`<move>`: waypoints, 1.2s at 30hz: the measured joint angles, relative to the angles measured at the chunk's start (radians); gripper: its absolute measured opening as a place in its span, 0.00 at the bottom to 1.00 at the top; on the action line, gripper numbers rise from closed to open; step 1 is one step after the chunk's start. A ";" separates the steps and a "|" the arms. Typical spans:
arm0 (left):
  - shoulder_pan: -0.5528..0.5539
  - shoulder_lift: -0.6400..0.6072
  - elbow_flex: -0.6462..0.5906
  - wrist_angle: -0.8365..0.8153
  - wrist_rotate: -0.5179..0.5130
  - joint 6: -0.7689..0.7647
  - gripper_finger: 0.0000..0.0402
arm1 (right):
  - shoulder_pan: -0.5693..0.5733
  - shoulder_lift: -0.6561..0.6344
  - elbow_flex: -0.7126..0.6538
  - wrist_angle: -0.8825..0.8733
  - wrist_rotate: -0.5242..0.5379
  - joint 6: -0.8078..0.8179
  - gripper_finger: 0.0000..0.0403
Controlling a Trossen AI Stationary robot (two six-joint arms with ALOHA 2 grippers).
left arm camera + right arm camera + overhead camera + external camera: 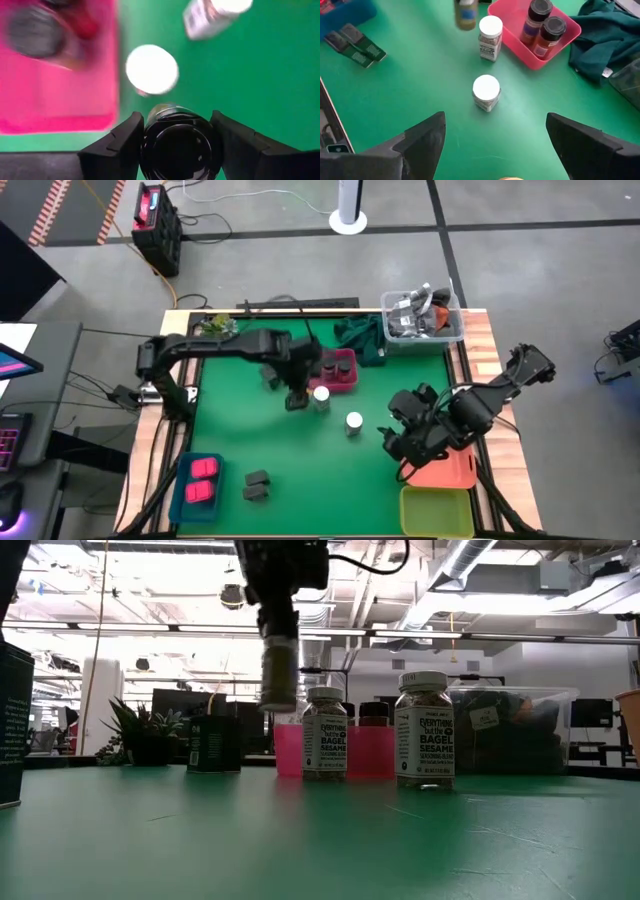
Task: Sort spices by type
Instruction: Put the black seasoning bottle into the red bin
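Green matting (pixel 300 470) covers my table. My left gripper (pixel 297 395) hangs above the mat just beside the pink tray (pixel 345 383), its fingers (pixel 120 147) pinching a dark jar (pixel 176 147) by the sides; on the low camera that jar (pixel 279 675) is lifted clear of the surface. Two dark-capped jars (pixel 543 27) stand in the pink tray. Two white-capped jars stand on the mat: one (pixel 321 396) just beside the held jar, the other (pixel 354 423) a little nearer my right arm. My right gripper (pixel 400 438) waits near the orange tray (pixel 450 472), fingers (pixel 422 142) spread wide with nothing between them. Two pink packets (pixel 202 479) lie in the blue tray (pixel 182 480) at the near left corner, and two grey boxes (pixel 257 486) lie on the mat just beside it. A third box (pixel 213 745) stands upright farther back. I also see a green tray (pixel 437 512), a teal cloth (pixel 360 337) and a clear tub (pixel 423 320).
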 joint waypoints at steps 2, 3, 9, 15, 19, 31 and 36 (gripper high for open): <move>0.040 0.000 0.030 0.009 -0.005 0.011 0.50 | -0.007 0.000 0.000 0.000 0.007 -0.001 0.91; 0.058 0.000 0.042 0.016 -0.006 0.021 0.50 | -0.009 0.000 0.000 0.000 0.011 -0.001 0.91; 0.136 0.000 0.057 0.055 -0.050 0.115 0.50 | -0.036 0.000 0.000 0.000 0.015 0.001 0.91; 0.171 0.000 0.032 0.110 -0.072 0.212 0.51 | -0.070 0.000 0.000 0.000 0.015 0.004 0.91; 0.190 0.000 -0.044 0.172 -0.066 0.231 0.51 | -0.095 0.000 0.000 0.001 0.015 0.004 0.91; 0.190 0.001 -0.205 0.356 -0.080 0.259 0.51 | -0.147 0.000 0.000 0.035 0.015 0.004 0.91; 0.189 0.001 -0.251 0.403 -0.080 0.260 0.53 | -0.160 0.000 0.000 0.048 0.015 0.005 0.91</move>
